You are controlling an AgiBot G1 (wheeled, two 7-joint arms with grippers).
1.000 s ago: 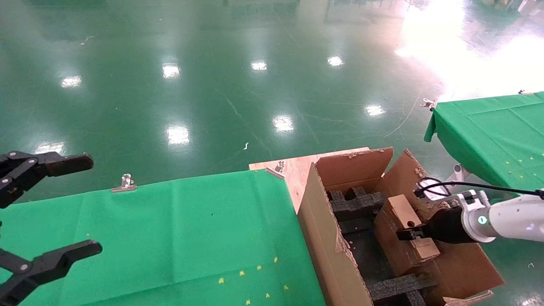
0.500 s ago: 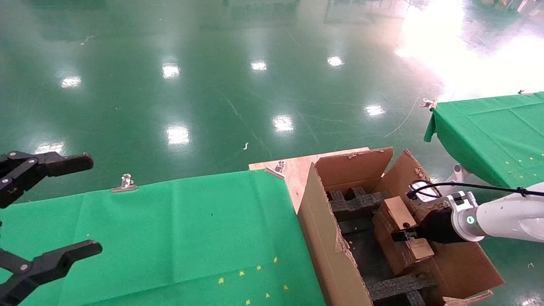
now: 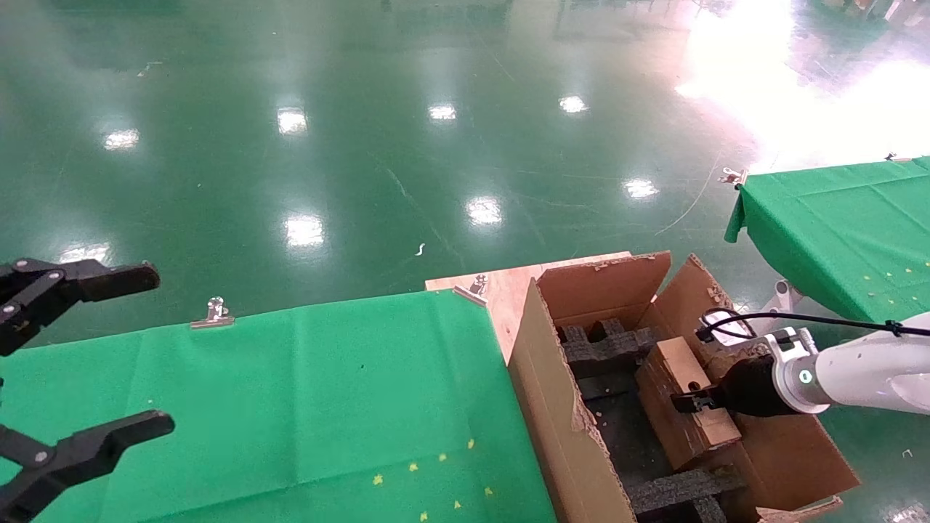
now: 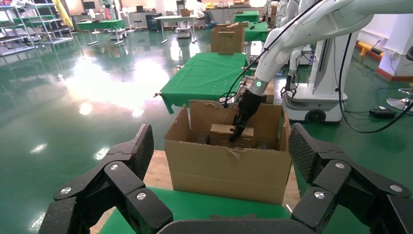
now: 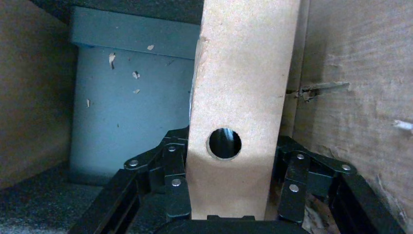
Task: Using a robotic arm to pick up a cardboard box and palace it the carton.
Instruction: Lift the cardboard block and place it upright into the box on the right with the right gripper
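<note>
Our right tool [image 3: 690, 401] squeezes the cardboard box [image 3: 686, 396] by its sides inside the carton [image 3: 552, 392] to set it down, while our left tool [image 3: 73, 363] waits wide open.

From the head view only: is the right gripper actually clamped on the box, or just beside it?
Observer: Clamped. The right wrist view shows the right gripper with a finger on each side of the box.
Operator: Which face is toward the wrist?
Observer: The face with the round hole.
Operator: Is the box down inside the carton?
Observer: The left wrist view shows its top about level with the carton rim.
</note>
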